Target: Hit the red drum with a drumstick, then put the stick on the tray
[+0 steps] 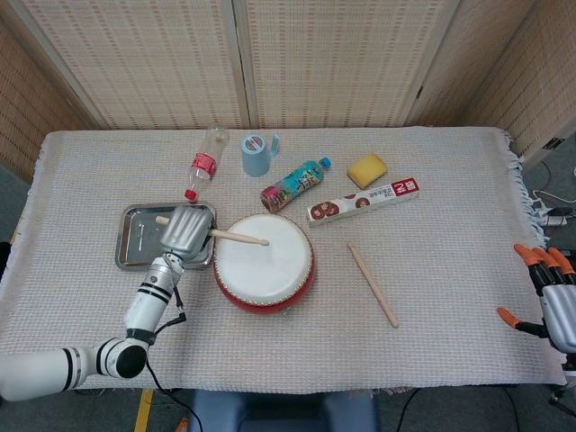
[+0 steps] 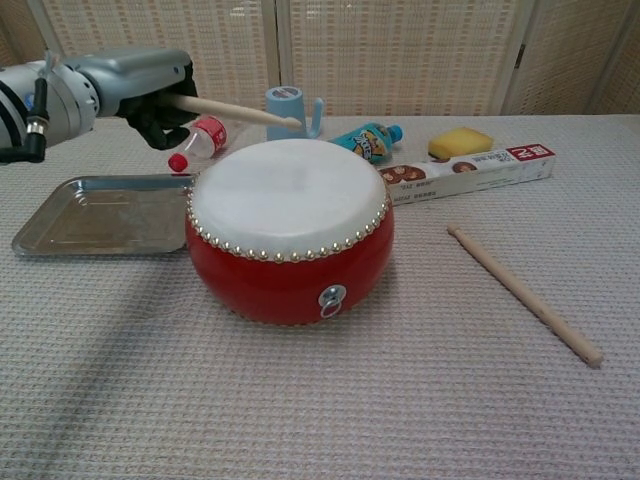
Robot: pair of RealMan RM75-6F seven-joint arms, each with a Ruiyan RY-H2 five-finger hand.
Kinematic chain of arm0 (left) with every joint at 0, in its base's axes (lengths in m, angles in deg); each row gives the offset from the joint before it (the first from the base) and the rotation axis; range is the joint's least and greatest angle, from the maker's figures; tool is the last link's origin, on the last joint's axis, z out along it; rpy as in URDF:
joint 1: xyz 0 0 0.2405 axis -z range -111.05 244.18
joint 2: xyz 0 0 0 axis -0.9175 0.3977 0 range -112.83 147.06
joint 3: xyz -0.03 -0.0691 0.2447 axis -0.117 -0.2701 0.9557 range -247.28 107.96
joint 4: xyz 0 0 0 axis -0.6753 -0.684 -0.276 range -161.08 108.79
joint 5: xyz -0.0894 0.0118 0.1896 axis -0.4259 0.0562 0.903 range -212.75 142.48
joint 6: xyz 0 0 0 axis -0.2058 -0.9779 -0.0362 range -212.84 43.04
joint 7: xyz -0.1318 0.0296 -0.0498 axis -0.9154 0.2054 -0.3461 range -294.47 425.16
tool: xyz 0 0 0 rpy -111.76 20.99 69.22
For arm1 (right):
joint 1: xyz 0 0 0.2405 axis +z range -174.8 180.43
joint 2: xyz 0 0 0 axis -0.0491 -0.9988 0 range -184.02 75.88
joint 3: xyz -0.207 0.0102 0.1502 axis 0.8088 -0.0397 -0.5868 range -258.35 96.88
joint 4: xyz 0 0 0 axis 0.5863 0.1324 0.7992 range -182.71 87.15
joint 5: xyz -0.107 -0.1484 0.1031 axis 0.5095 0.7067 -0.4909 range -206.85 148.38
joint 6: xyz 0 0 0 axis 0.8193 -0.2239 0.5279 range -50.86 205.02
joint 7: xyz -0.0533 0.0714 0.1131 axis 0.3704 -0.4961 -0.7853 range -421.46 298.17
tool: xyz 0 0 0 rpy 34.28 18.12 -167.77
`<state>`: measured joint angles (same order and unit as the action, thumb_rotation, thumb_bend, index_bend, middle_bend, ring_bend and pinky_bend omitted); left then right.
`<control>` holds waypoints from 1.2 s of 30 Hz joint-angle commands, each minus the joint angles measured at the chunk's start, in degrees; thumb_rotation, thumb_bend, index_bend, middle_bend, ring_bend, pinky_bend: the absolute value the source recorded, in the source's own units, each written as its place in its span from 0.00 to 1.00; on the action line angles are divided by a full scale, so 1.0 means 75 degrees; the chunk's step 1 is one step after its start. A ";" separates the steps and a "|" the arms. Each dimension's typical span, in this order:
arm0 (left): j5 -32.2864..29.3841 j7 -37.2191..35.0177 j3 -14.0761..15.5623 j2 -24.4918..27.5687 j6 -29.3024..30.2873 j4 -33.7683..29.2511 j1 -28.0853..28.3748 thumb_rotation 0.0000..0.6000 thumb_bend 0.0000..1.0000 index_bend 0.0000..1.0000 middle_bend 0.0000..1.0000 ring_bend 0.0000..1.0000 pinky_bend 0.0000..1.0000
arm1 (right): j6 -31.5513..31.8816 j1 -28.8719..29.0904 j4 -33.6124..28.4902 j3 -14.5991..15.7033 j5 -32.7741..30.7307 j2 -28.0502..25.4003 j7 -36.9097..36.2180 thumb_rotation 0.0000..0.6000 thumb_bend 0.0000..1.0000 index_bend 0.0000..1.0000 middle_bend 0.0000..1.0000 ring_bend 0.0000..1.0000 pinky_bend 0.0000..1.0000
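The red drum [image 1: 264, 264] [image 2: 290, 235] with its white skin stands in the middle of the table. My left hand [image 1: 184, 229] [image 2: 140, 88] grips a wooden drumstick [image 1: 236, 237] [image 2: 235, 111] by its butt end. The stick's tip hangs above the drumhead, clear of the skin. The metal tray [image 1: 135, 241] [image 2: 90, 215] lies left of the drum, partly under the hand. A second drumstick [image 1: 373, 284] [image 2: 524, 292] lies on the cloth right of the drum. My right hand [image 1: 551, 292] shows at the right edge with fingers spread, holding nothing.
Behind the drum lie a plastic bottle [image 1: 202, 166], a blue cup [image 1: 257, 153], a colourful tube [image 1: 295, 184], a yellow sponge [image 1: 367, 169] and a long snack box [image 1: 364, 200]. A woven cloth [image 1: 450, 270] covers the table, and screens stand behind it.
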<state>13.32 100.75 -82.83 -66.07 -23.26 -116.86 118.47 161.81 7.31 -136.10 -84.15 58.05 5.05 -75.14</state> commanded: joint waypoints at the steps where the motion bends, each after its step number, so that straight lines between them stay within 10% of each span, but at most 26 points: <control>1: -0.0067 0.0802 0.0508 -0.0525 -0.0181 0.0749 0.0179 1.00 0.70 1.00 1.00 1.00 1.00 | -0.0020 0.0006 0.0010 0.0002 -0.0003 0.0002 -0.0007 1.00 0.16 0.00 0.11 0.00 0.02; 13: -0.0302 -0.1161 -0.0444 -0.0166 -0.0107 -0.0066 -0.0303 1.00 0.70 1.00 1.00 1.00 1.00 | -0.0062 0.0051 0.0037 -0.0024 -0.0003 0.0020 -0.0020 1.00 0.16 0.00 0.11 0.00 0.02; 25: 0.0372 0.0785 0.0734 -0.0579 0.0022 0.1143 0.0070 1.00 0.70 1.00 1.00 1.00 1.00 | -0.0067 0.0034 0.0031 -0.0025 -0.0040 -0.0010 -0.0016 1.00 0.16 0.00 0.11 0.00 0.02; 36: -0.0321 -0.3180 -0.0873 -0.0199 -0.0761 -0.0128 -0.0724 1.00 0.70 1.00 1.00 1.00 1.00 | -0.0057 0.0021 0.0077 -0.0016 -0.0035 0.0021 -0.0081 1.00 0.16 0.00 0.11 0.00 0.02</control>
<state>12.30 94.48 -84.01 -68.95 -24.82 -113.73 116.05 161.39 7.46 -135.52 -84.27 57.79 5.21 -75.75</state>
